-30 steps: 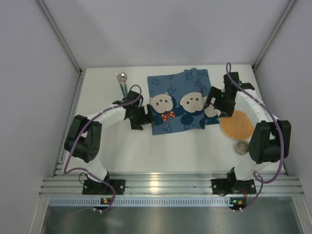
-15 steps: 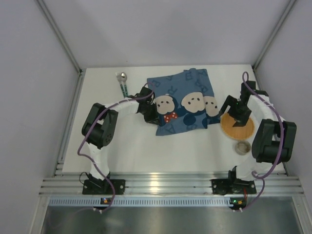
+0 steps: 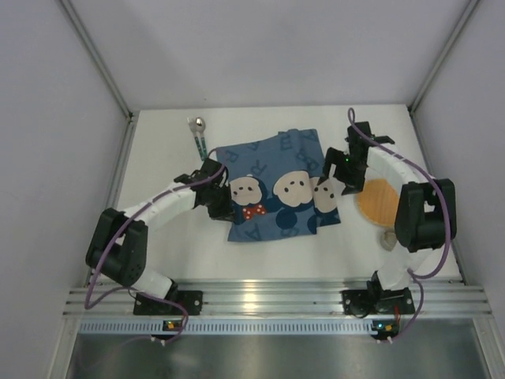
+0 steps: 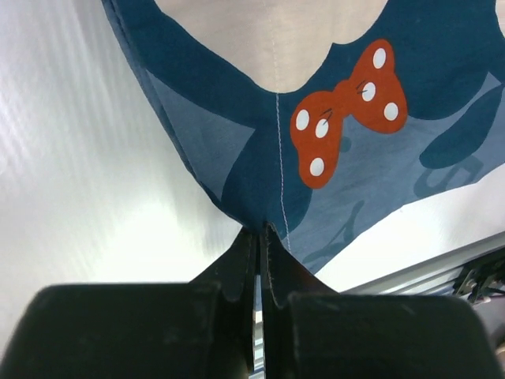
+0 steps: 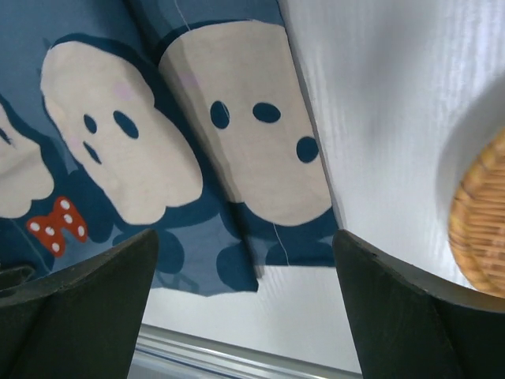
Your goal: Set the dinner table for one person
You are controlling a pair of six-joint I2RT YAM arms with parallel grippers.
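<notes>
The dinner table [image 3: 268,257] fills the workspace in front of us, a plain white top with its ribbed aluminium rail [image 3: 276,300] along the near edge, where our arms are bolted. On its middle lies the blue cloth placemat [image 3: 276,185] printed with cartoon mouse faces and letters. It sits slightly skewed to the table edges, with a fold along its right side.

Our left gripper [image 4: 259,235] is clamped narrow on the placemat's left edge. The wrist view shows the cloth drawn to a point between the two fingers, near the red spotted bow. We judge that this pinch is there to drag or square the cloth, since thin fabric lying flat offers no other purchase.

Our right gripper [image 5: 245,237] hangs over the right edge with its fingers spread wide and holds nothing. It looks placed to take that side so the cloth can be pulled taut between both arms.

The remaining pieces wait outside the placemat:
- A spoon [image 3: 197,133] lies at the far left.
- A round woven mat [image 3: 377,201] lies just right of the cloth.
- A small round dish [image 3: 388,238] sits nearer us, partly hidden by the right arm.

We judge the setting barely begun. The cloth must lie flat before anything goes on it.
</notes>
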